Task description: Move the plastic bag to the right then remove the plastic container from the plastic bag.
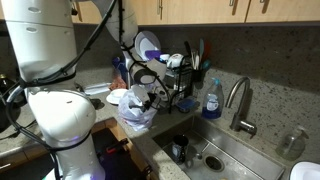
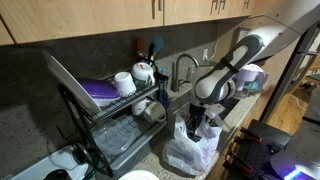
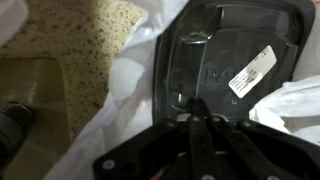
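Observation:
A white plastic bag (image 1: 138, 120) (image 2: 188, 152) stands crumpled on the counter beside the sink. In the wrist view the bag (image 3: 130, 75) lies open around a black plastic container (image 3: 215, 50) with a white label. My gripper (image 3: 195, 110) reaches down into the bag's mouth, with its fingers pressed together on the container's near rim. In both exterior views the gripper (image 1: 141, 98) (image 2: 197, 120) sits at the top of the bag. The container is hidden inside the bag there.
A dish rack (image 2: 120, 115) (image 1: 178, 80) with plates and cups stands close behind the bag. The steel sink (image 1: 215, 150) and its faucet (image 1: 238, 100) lie beside it. A blue soap bottle (image 1: 211, 100) stands on the sink's edge. A white plate (image 1: 118, 96) lies on the counter.

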Controlling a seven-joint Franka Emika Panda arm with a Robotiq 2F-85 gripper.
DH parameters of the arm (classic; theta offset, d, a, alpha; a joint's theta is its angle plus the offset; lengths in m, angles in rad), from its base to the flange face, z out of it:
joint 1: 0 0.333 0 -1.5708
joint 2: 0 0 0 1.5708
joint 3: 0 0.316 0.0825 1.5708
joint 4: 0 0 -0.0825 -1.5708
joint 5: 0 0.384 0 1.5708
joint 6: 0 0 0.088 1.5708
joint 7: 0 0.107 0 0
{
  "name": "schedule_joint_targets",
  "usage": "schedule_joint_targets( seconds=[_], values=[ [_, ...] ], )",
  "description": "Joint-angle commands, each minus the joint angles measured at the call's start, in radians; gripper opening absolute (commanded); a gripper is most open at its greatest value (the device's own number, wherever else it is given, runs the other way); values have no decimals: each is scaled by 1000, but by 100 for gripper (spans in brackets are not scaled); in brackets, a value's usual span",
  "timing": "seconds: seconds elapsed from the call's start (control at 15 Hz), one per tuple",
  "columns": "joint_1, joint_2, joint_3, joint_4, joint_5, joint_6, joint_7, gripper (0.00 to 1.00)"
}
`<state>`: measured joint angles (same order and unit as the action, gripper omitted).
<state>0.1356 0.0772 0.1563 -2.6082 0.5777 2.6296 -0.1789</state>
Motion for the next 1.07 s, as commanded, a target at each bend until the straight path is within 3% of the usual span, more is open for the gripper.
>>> schedule_joint_targets(
  seconds=[0.0, 0.2, 0.27, 0.33, 0.8, 1.0],
  values=[
    [-2, -92, 5, -29, -35, -46, 38, 0],
    [-4, -95, -6, -21, -69, -57, 28, 1],
    [-8, -89, -12, -17, -76, -63, 27, 8],
    [-12, -85, -18, -16, -83, -69, 27, 29],
    [-45, -69, -58, -37, -35, -97, -35, 80],
    [-55, -40, -58, -35, 53, -97, -121, 100]
  ],
)
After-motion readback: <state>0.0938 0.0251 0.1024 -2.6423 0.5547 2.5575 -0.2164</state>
